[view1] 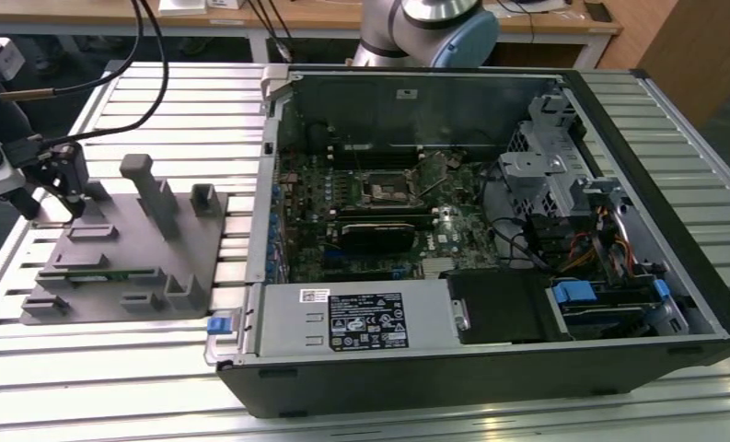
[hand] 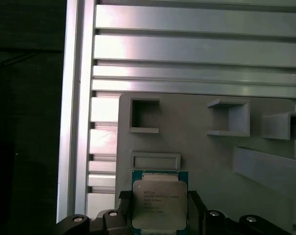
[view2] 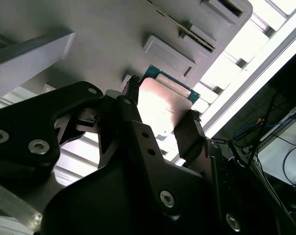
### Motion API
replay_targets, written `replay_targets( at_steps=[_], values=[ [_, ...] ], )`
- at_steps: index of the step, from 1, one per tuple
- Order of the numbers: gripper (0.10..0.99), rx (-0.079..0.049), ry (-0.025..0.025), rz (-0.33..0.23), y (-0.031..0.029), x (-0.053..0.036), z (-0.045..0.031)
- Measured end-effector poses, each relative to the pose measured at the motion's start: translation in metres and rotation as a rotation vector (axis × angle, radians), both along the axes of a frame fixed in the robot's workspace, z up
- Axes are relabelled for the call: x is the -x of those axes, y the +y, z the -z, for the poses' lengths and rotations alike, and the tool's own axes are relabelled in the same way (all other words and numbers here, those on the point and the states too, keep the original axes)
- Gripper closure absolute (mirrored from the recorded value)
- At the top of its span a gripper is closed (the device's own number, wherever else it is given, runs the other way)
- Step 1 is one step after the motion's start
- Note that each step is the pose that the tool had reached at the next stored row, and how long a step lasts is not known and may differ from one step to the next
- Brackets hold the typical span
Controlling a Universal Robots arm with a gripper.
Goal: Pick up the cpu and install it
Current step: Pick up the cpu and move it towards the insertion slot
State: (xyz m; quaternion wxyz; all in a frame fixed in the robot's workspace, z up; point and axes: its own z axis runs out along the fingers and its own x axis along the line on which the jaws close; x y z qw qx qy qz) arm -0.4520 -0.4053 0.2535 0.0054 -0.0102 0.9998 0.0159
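The cpu (hand: 159, 203), a flat square chip with a silvery top and a thin green rim, sits between my gripper's (hand: 160, 211) two dark fingers in both wrist views. The fingers press against its two opposite edges, over a corner of the grey holder plate (hand: 197, 147). In the second wrist view the cpu (view2: 162, 103) shines between the fingertips (view2: 132, 95). In the exterior view my gripper (view1: 52, 198) hangs over the plate's far corner on the exterior view's left. The dark square socket (view1: 383, 191) lies inside the open computer case (view1: 659, 230), well to the exterior view's right of my gripper.
The holder plate (view1: 132, 249) carries upright grey blocks (view1: 152, 189) and small brackets close to my gripper. It rests on a slatted aluminium table (view1: 119, 368). Inside the case are cables, a drive cage (view1: 549, 157) and a power supply (view1: 353, 318). Cables (view1: 144, 64) hang above my gripper.
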Motion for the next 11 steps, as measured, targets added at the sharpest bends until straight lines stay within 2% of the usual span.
replay_targets(
  at_steps=[11],
  values=[
    [0.545,0.0,-0.0001,0.0,0.0002,0.0,-0.0065]
  ],
)
